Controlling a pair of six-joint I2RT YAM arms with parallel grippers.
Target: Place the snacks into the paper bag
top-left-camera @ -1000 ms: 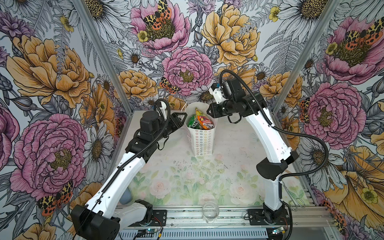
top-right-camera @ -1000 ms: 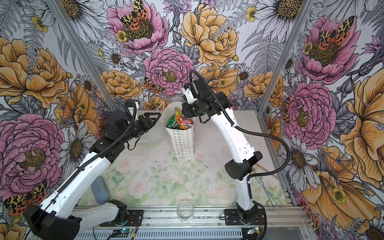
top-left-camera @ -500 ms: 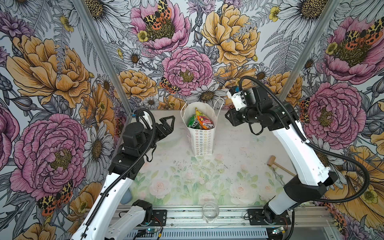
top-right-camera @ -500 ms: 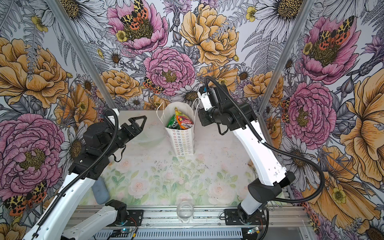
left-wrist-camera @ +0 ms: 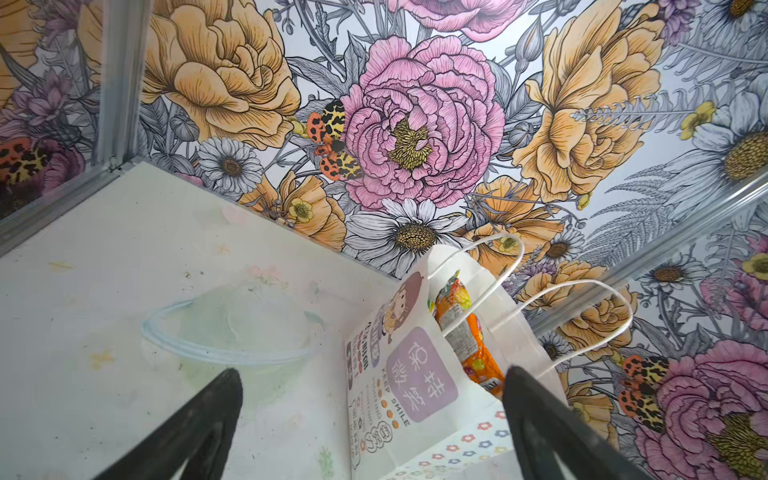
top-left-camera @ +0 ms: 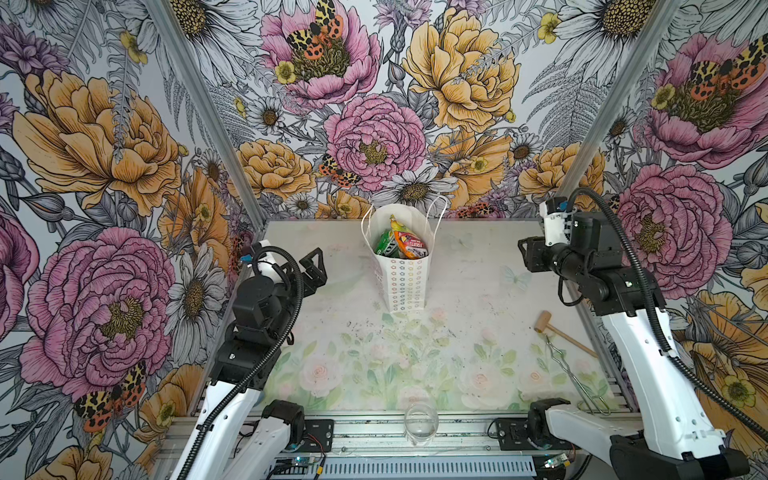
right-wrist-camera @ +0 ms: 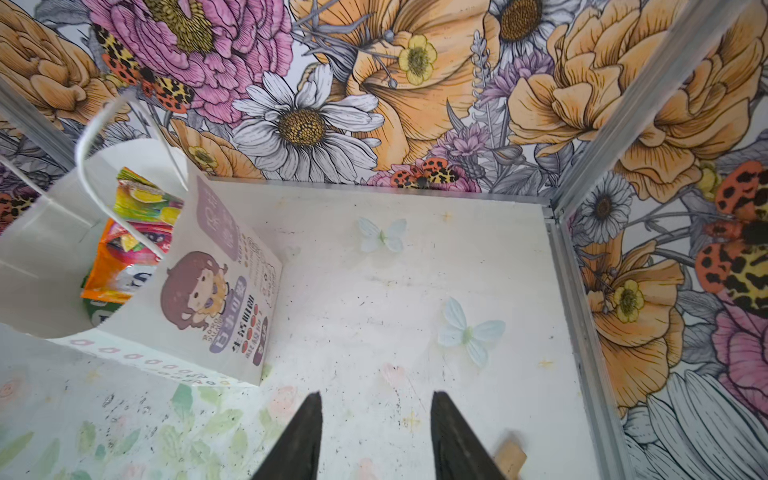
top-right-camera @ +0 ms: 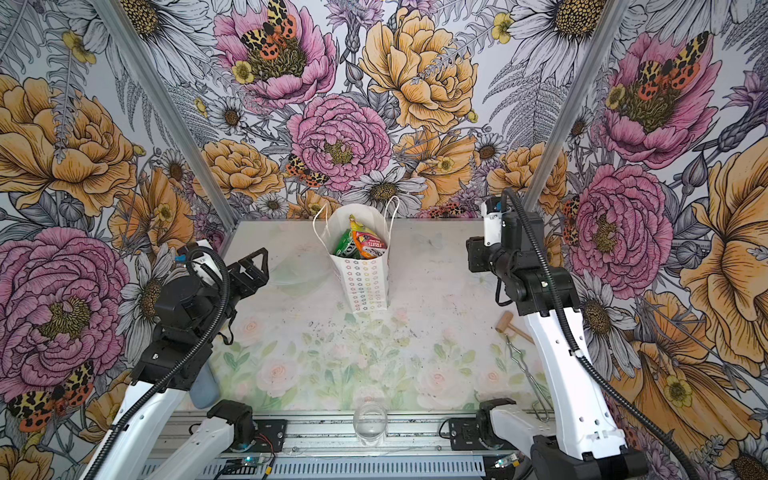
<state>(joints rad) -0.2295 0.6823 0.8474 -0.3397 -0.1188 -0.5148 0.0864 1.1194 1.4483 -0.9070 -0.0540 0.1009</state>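
The paper bag (top-left-camera: 401, 270) (top-right-camera: 365, 282) stands upright at the back middle of the table, white with rows of small flower outlines and cord handles. Snacks (top-left-camera: 405, 243) (top-right-camera: 365, 245) fill its mouth: orange, green and yellow packets. My left gripper (top-left-camera: 313, 270) (top-right-camera: 253, 270) hangs left of the bag, apart from it, open wide and empty. The left wrist view shows the bag (left-wrist-camera: 415, 374) and an orange snack (left-wrist-camera: 469, 332) beyond the left gripper (left-wrist-camera: 372, 374). My right gripper (top-left-camera: 525, 255) (top-right-camera: 473, 255) is far right of the bag, open and empty. In the right wrist view the right gripper (right-wrist-camera: 376, 395) is over bare table, beside the bag (right-wrist-camera: 208, 291).
A clear glass (top-left-camera: 420, 424) stands at the table's front edge. A wooden mallet (top-left-camera: 557, 332) and a bent wire tool (top-left-camera: 569, 374) lie at the right. A faint pattern is printed on the table left of the bag. A grey-blue object (top-right-camera: 201, 386) lies under the left arm.
Both arms have drawn back from the bag's mouth to their own sides. The left gripper opened wide and the right gripper's jaws spread further apart.
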